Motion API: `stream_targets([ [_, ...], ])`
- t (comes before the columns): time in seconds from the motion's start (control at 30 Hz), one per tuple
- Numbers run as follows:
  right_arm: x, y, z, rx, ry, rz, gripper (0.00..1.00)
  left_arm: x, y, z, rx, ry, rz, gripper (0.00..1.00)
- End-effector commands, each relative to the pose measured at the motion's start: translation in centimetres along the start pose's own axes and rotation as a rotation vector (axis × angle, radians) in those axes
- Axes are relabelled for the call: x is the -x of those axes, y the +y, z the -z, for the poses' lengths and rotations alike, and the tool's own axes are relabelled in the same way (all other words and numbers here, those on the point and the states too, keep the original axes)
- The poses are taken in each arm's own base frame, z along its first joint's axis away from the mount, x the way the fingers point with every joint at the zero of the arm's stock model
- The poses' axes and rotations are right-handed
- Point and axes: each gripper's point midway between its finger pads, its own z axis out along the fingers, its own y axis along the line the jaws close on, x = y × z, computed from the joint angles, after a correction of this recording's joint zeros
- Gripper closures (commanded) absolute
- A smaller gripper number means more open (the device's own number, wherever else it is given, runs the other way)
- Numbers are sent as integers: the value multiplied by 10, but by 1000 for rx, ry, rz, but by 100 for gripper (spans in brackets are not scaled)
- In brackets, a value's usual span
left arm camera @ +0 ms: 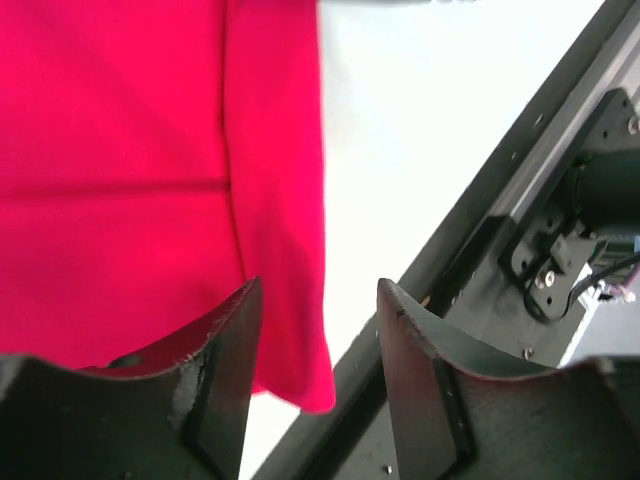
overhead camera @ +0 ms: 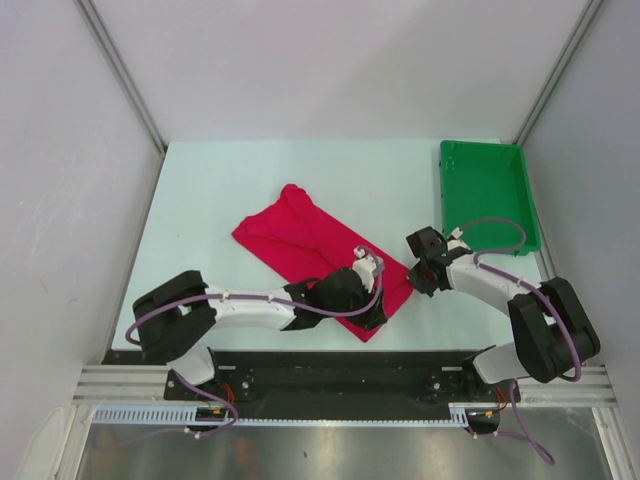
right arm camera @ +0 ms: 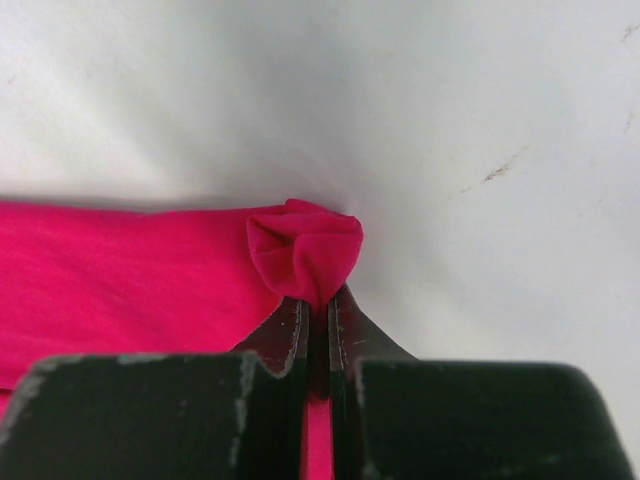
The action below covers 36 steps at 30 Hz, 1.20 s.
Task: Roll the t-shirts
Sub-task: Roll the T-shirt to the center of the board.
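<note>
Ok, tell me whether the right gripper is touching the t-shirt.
Touching. Right wrist view: right gripper pinches the t-shirt corner between its jaws.

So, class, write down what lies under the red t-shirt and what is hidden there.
The red t-shirt lies on the pale table, which shows beside it. What is directly beneath the cloth is covered and cannot be seen.
</note>
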Motion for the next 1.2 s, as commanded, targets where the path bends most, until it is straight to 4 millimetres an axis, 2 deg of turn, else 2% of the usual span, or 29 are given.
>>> stream_targets([
  [0.0, -16, -31, -12, -132, 47, 61, 100, 44, -19, 2, -24, -104, -119, 44],
  [0.13, -18, -30, -14, -142, 57, 62, 100, 51, -21, -12, -20, -101, -162, 43],
  [0.3, -17, -29, -15, -146, 58, 63, 100, 45, -17, -33, -1, -63, -188, 42],
  [0.4, -18, -30, -16, -152, 65, 64, 100, 42, -8, -42, 44, -58, -189, 42],
  [0.73, -18, -27, -17, -152, 70, 56, 100, 26, -5, -55, 78, -34, -190, 45],
  [0.83, -18, -27, -17, -151, 71, 53, 100, 25, -3, -58, 95, -36, -174, 60],
  [0.87, -17, -26, -17, -148, 70, 53, 100, 26, -3, -58, 94, -39, -169, 70],
  [0.9, -17, -25, -16, -143, 71, 54, 100, 24, -2, -58, 94, -36, -165, 74],
  [0.93, -16, -23, -15, -135, 67, 54, 93, 25, -2, -58, 96, -39, -150, 81],
  [0.97, -15, -21, -14, -123, 65, 66, 86, 23, -1, -58, 95, -39, -141, 85],
  [1.0, -14, -19, -13, -114, 58, 70, 71, 23, -1, -57, 92, -42, -131, 87],
  [1.07, -7, -13, -5, -78, 27, 77, 55, 23, 1, -55, 76, -58, -84, 93],
  [1.1, -4, -10, -2, -62, 14, 82, 41, 23, -1, -53, 53, -61, -65, 94],
  [1.13, -2, -7, 2, -44, 3, 86, 36, 18, 6, -51, 50, -56, -23, 96],
  [1.17, 4, -2, 9, -15, -23, 85, 32, 25, 3, -48, 23, -82, 1, 97],
])
